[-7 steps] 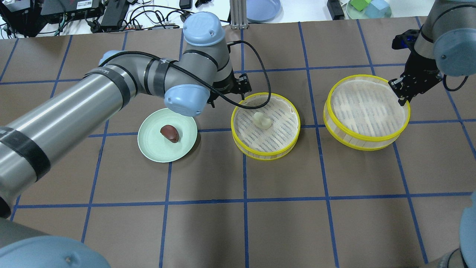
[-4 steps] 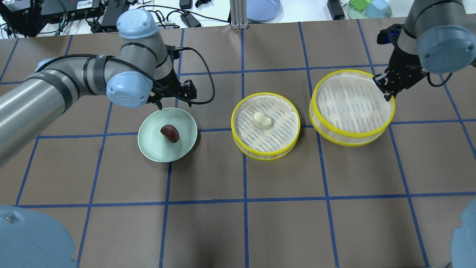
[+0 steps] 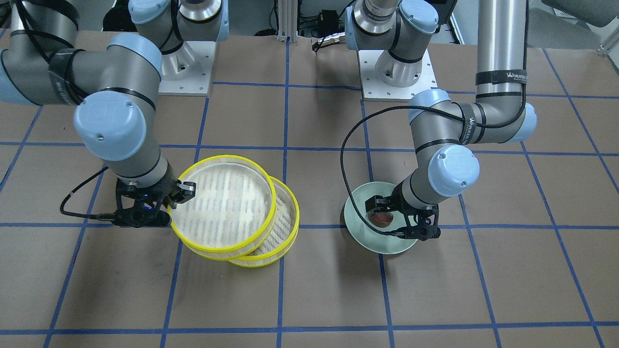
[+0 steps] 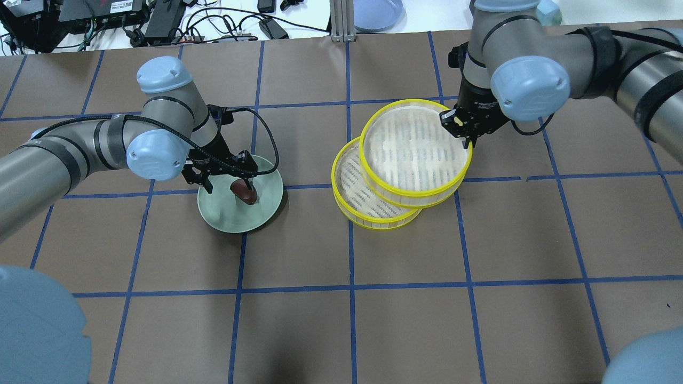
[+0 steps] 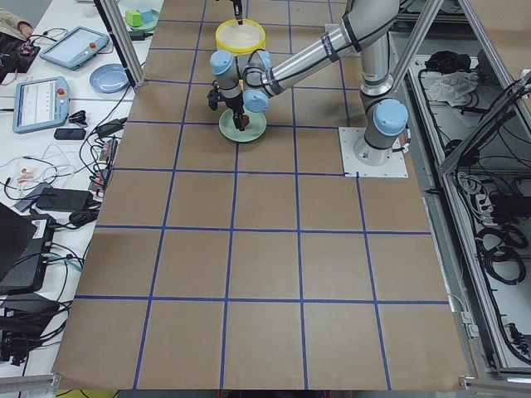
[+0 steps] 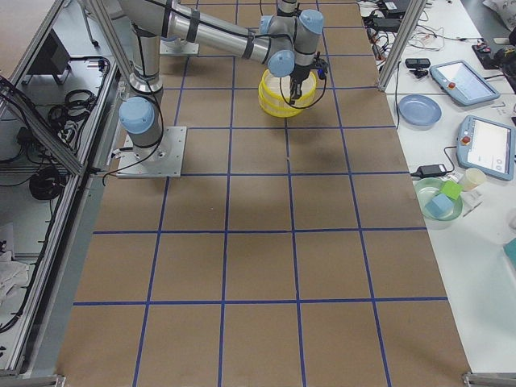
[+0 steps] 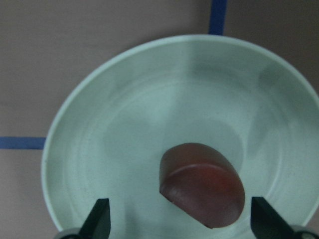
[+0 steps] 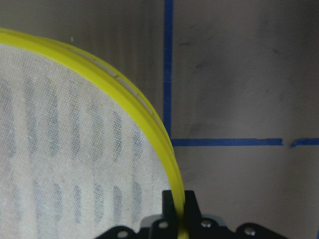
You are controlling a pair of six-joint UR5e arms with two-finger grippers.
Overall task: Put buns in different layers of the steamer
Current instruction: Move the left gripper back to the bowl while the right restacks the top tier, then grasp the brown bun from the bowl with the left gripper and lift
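The dark reddish-brown bun (image 4: 244, 192) lies on the pale green plate (image 4: 229, 218). My left gripper (image 4: 229, 181) is open, low over the plate, its fingers above that bun. In the left wrist view the bun (image 7: 202, 189) lies between the fingertips (image 7: 99, 219). My right gripper (image 4: 460, 128) is shut on the far-right rim of the upper steamer tray (image 4: 413, 149) and holds it raised, tilted, overlapping the lower tray (image 4: 363, 205). The rim shows pinched in the right wrist view (image 8: 172, 164). The cream-white bun is hidden under the upper tray.
Brown table with a blue tape grid. A blue plate (image 4: 376, 13) and cables (image 4: 213, 21) lie beyond the far edge. The arm bases (image 3: 186, 67) stand at the robot's side. The left arm's cable (image 4: 269, 149) loops beside the plate.
My right gripper carried the upper tray leftward until it overlaps the lower tray and covers the cream bun. My left gripper moved from the lower tray to the plate and came down above the dark bun.
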